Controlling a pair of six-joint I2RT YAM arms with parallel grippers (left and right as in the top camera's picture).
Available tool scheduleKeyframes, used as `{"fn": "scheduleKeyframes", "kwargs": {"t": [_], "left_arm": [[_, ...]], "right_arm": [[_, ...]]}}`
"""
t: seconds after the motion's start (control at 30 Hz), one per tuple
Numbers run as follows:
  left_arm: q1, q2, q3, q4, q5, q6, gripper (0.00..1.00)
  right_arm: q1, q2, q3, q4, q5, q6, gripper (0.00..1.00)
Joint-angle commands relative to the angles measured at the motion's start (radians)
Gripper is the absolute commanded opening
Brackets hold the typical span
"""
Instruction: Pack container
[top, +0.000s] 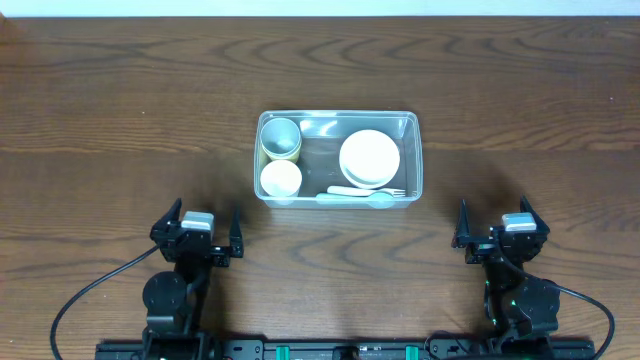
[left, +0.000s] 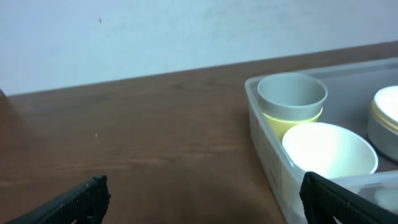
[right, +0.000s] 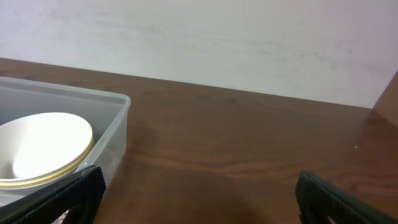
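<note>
- The container sits in the middle of the wooden table, its long sides running left to right, and neither arm touches it.
- In its left end a grey cup is nested in a yellow cup. A white cup stands just beside them, nearer the arms.
- In the right half lies a white bowl. The right wrist view shows a yellowish rim under it, so it may be a stack.
- A pale fork and spoon lie along the near wall.
- The left gripper is held raised near the table's front edge with its fingers spread wide and nothing between them. It is to the left of the container and well apart from it.
- The right gripper mirrors it on the other side, also spread and empty.
</note>
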Motion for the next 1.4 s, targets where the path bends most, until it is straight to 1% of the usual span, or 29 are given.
{"fn": "scheduleKeyframes", "kwargs": {"t": [0.0,0.13,0.23,1.37], "left_arm": [[-0.005,-0.015,-0.011,-0.046,0.006,0.021,0.98],[-0.005,-0.025,-0.011,-0.046,0.007,-0.013,0.98],[-0.005,-0.069,-0.011,-0.043,0.007,-0.013,0.98],[-0.005,-0.063,-0.011,-0.045,0.007,-0.013,0.98]], "right_arm": [[-0.009,-0.010,-0.002,-0.004,-0.007,-0.010,0.99],[-0.009,-0.010,-0.002,-0.004,-0.007,-0.010,0.99],[-0.009,-0.010,-0.002,-0.004,-0.007,-0.010,0.99],[-0.009,-0.010,-0.002,-0.004,-0.007,-0.010,0.99]]}}
